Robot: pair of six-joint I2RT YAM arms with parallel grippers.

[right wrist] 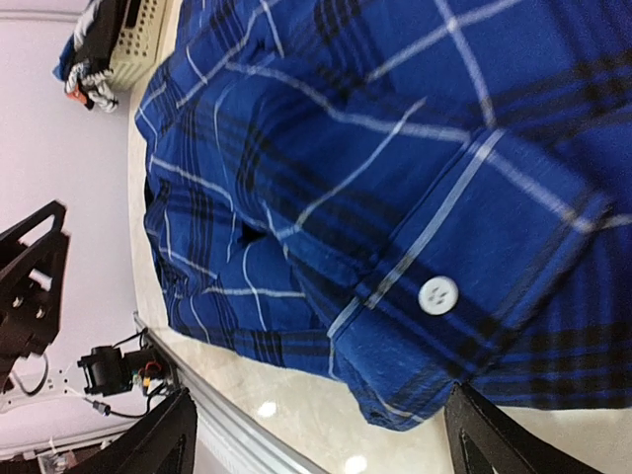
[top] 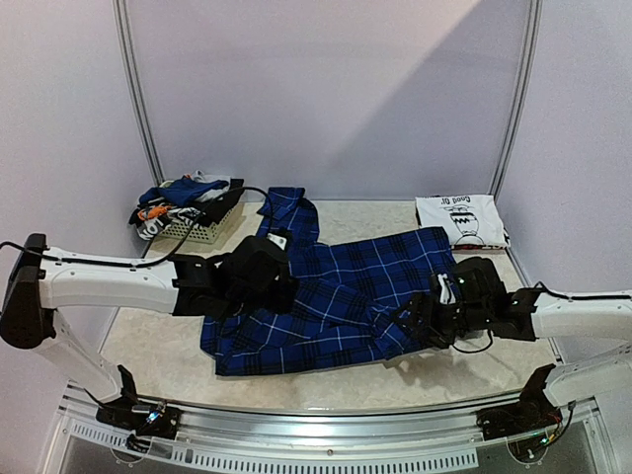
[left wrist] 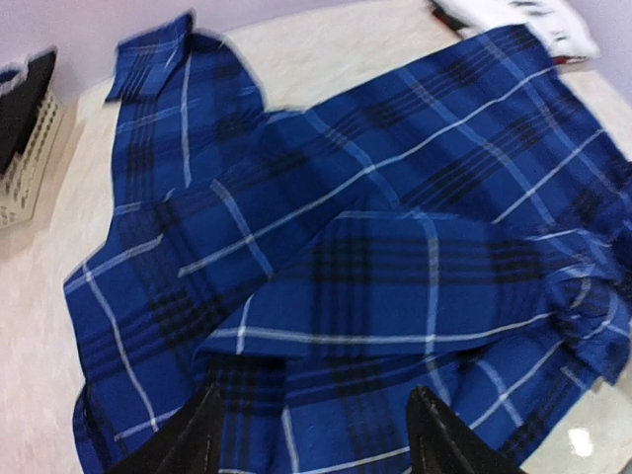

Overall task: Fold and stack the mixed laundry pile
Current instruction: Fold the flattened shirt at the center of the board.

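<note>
A blue-and-black plaid button shirt [top: 346, 296] lies spread across the middle of the table, one sleeve [top: 286, 202] toward the back. My left gripper [top: 281, 286] hovers over the shirt's left part, open, with only plaid cloth [left wrist: 375, 247] below its fingers [left wrist: 193, 439]. My right gripper [top: 410, 321] is open at the shirt's near right edge. In the right wrist view a cuff with a white button [right wrist: 437, 293] lies just beyond the jaws, not gripped. The rest of the laundry pile [top: 183, 197] is heaped on the basket at the back left.
A white slatted basket [top: 202, 232] stands at the back left. A folded white garment with a dark print [top: 459, 219] lies at the back right. The table's metal front rail [top: 326, 425] runs close in front of the shirt's near edge. Purple walls enclose the table.
</note>
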